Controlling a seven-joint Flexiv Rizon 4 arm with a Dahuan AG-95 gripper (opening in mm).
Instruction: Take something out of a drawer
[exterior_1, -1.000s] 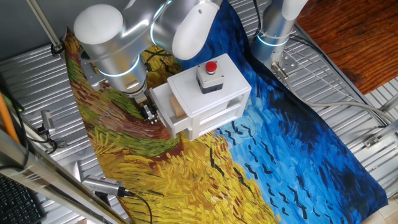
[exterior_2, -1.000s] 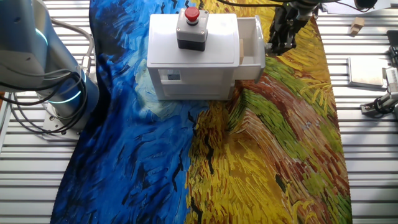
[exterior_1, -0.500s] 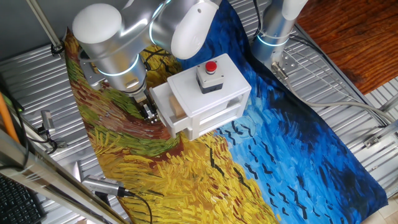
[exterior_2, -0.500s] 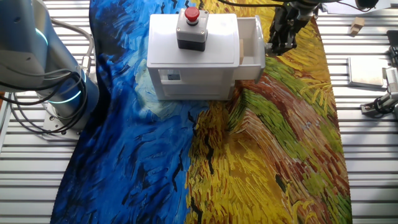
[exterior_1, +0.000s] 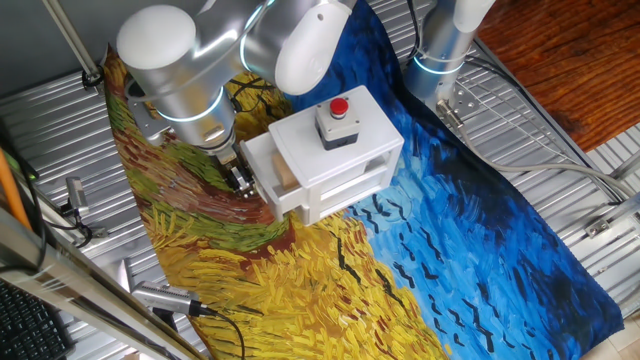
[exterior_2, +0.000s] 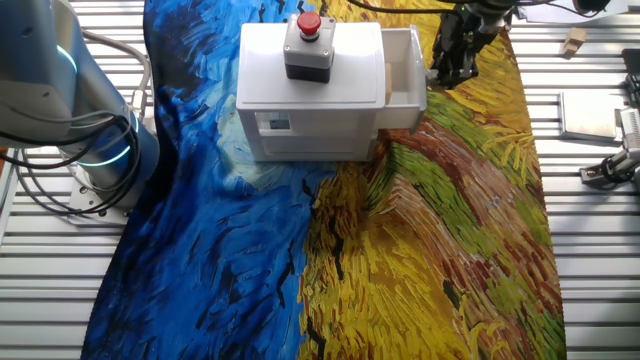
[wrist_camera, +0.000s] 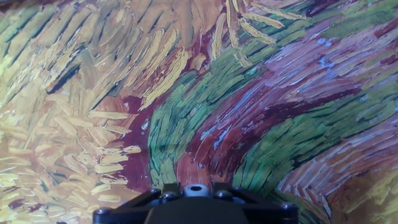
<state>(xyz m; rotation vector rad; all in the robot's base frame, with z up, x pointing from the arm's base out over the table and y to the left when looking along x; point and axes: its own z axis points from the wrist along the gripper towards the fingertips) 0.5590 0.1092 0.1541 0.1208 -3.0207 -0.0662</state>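
Observation:
The white box (exterior_1: 340, 150) with a red button on top stands on the painted cloth. Its upper drawer (exterior_1: 270, 180) is pulled out towards my arm; it also shows in the other fixed view (exterior_2: 405, 70). A small tan wooden block (exterior_1: 286, 178) lies inside the drawer, and only a tan sliver of it (exterior_2: 387, 78) shows from the other side. My gripper (exterior_1: 238, 180) points down at the cloth, right against the drawer's front (exterior_2: 450, 72). The knob is hidden behind it. The hand view shows only cloth and the hand's dark base and fingers.
The painted cloth (exterior_1: 300, 290) covers the table's middle. A second grey arm's base (exterior_2: 90, 150) stands beside the cloth. A small wooden piece (exterior_2: 572, 42) and a grey tool (exterior_2: 610, 165) lie on the metal table at the right. A cable and pen-like tool (exterior_1: 165, 297) lie near the cloth's edge.

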